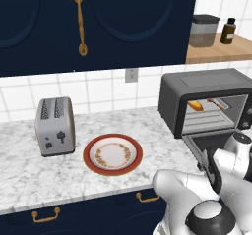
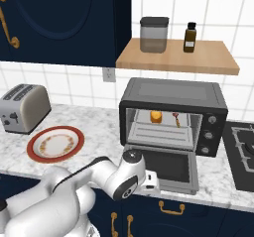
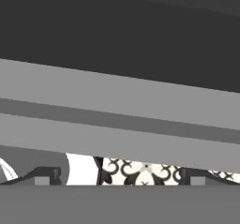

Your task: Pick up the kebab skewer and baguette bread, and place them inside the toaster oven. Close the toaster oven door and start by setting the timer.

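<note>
Now the jaws stand wide apart and empty just under the lowered toaster oven door [image 2: 166, 166], while baguette bread [image 2: 156, 116] and kebab skewer [image 2: 176, 118] lie inside the toaster oven [image 2: 173, 94].

Arm folded low and forward, elbow bulked near the base, forearm reaching ahead to a dark wrist joint. Hand [image 3: 117, 178] carried low at wrist end, seen from its own camera as two dark fingertips [image 3: 44, 176] set wide apart, jaws fully spread, nothing between them.
</note>
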{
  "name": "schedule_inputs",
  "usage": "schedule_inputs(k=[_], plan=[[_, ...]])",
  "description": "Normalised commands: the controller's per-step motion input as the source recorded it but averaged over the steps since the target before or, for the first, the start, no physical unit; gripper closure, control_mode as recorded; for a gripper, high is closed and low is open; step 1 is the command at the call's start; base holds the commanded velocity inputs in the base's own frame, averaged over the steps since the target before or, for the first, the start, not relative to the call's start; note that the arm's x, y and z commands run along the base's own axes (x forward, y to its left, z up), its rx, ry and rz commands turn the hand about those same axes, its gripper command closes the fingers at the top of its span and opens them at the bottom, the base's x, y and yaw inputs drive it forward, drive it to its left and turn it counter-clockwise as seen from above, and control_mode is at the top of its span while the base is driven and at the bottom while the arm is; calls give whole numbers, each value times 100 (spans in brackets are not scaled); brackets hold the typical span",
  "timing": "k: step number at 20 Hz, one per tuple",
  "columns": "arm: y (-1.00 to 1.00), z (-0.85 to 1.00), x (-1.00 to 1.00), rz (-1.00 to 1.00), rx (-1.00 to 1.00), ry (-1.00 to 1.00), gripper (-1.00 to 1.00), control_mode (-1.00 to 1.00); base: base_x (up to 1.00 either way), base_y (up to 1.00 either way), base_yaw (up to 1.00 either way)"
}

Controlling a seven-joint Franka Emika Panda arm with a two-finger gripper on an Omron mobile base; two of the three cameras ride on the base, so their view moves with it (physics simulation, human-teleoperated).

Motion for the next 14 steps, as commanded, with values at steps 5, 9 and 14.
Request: schedule_inputs(k=[5,9,14], plan=[[0,-13,20,-1,0,0,-100,-100,0,0,0],[0,0,23,-4,3,0,-100,-100,0,0,0],[0,3,35,-2,2,-3,-100,-100,0,0,0]])
